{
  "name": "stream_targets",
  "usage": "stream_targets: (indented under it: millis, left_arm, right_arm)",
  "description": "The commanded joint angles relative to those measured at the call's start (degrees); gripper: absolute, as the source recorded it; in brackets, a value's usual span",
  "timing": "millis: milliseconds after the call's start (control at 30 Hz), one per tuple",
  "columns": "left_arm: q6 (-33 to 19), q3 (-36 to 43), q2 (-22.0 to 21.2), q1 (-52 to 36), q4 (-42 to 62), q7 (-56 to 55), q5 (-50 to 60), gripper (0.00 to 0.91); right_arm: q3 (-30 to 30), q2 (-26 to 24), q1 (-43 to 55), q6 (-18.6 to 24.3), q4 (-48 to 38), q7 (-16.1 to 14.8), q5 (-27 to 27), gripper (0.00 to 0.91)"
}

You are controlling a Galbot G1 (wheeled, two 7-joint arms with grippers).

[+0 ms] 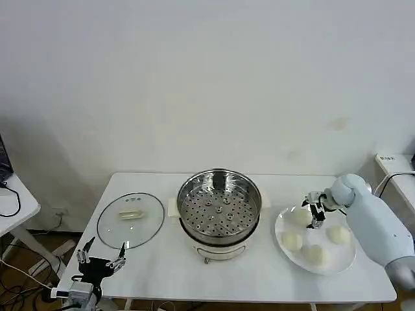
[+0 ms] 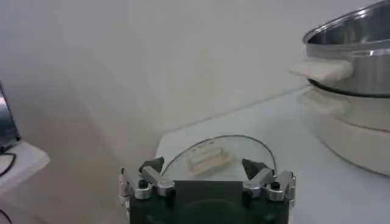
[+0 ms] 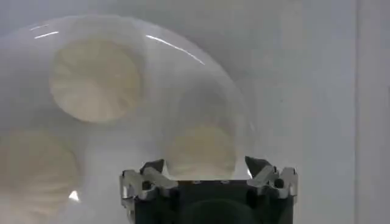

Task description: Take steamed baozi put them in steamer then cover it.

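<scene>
Baozi [image 1: 293, 241] lay four to a white plate [image 1: 283, 228] at the steamer's three o'clock, none yet moved. The steamer [image 1: 219, 208] stood mid-table with its perforated tray bare, and the cover [image 1: 130, 219] rested flat on the table at its nine o'clock, handle up.

The right gripper [image 1: 316, 214] hung over the bun at the plate's ten o'clock, jaws spread to either side of it in the right wrist view, starting to close on it. The left gripper [image 1: 100, 262] waited off the table's near edge, at six o'clock from the cover, its jaws likewise parted and empty.

The risks from here looked plain. The buns seemed soft, so a hard clench could dent or tear one, and a grip set too high might let it slip. The neighbouring buns lay close, so a spread finger could nudge one across the plate. A low carry might clip the steamer's rim.

No brand, label or legible writing appeared on the pot, cover or plate.
</scene>
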Motion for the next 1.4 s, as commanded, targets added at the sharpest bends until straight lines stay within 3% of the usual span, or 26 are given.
stream_targets:
  millis: [33,367,533,667,767,867,933,967,1133,1200,1267,1333,1400]
  left_arm:
    - [0.0,0.0,0.1,-0.1,0.3,-0.1,0.1,0.907]
    - [0.0,0.3,0.1,-0.3,0.1,0.1,0.3,0.907]
    - [0.0,0.6,0.1,-0.6,-0.3,0.1,0.2,0.907]
    - [0.0,0.7,0.0,-0.7,-0.8,0.1,0.2,0.907]
    - [0.0,0.7,-0.2,-0.3,-1.5,0.1,0.2,0.907]
    - [0.0,0.5,-0.4,0.1,-1.9,-0.2,0.3,0.907]
    - [0.0,0.5,-0.4,0.3,-2.0,-0.3,0.5,0.907]
    - [-0.1,0.6,-0.4,0.4,-2.0,-0.3,0.6,0.907]
    - [-0.1,0.6,-1.0,0.6,-2.0,-0.4,1.0,0.907]
    - [0.0,0.6,-1.1,0.8,-2.1,-0.4,1.4,0.907]
    - [0.0,0.7,-1.0,1.0,-1.7,-0.5,1.9,0.907]
    - [-0.1,0.7,-1.3,1.0,-1.2,-0.6,2.3,0.907]
    - [-0.1,0.7,-1.6,1.2,-1.1,-0.6,2.4,0.907]
  right_arm:
    - [-0.1,0.2,-0.2,-0.2,-0.3,0.4,0.0,0.524]
    - [0.3,-3.3,0.1,-1.2,4.2,-0.3,3.7,0.524]
    - [-1.1,-7.1,4.0,-2.8,9.8,-1.2,9.2,0.524]
    - [-5.5,-9.3,12.2,-4.3,12.4,-2.0,17.3,0.524]
    - [-9.1,-8.9,17.6,-4.4,12.6,-3.5,20.7,0.524]
    - [-12.1,-7.1,24.0,-3.0,11.5,-3.1,24.0,0.534]
    - [-14.1,-5.9,26.4,2.0,10.0,-1.8,25.9,0.534]
    - [-15.1,-4.8,28.1,7.5,9.1,-1.3,26.9,0.534]
    - [-20.3,-4.2,31.5,13.6,13.2,-1.4,28.0,0.534]
    - [-24.8,-5.2,34.3,17.4,16.3,0.7,30.0,0.534]
    - [-36.3,-6.0,39.3,23.5,18.5,4.2,33.8,0.534]
    - [-41.2,-5.8,42.0,27.6,20.4,4.3,33.7,0.534]
    - [-45.1,-5.9,44.9,29.0,22.7,4.0,31.7,0.534]
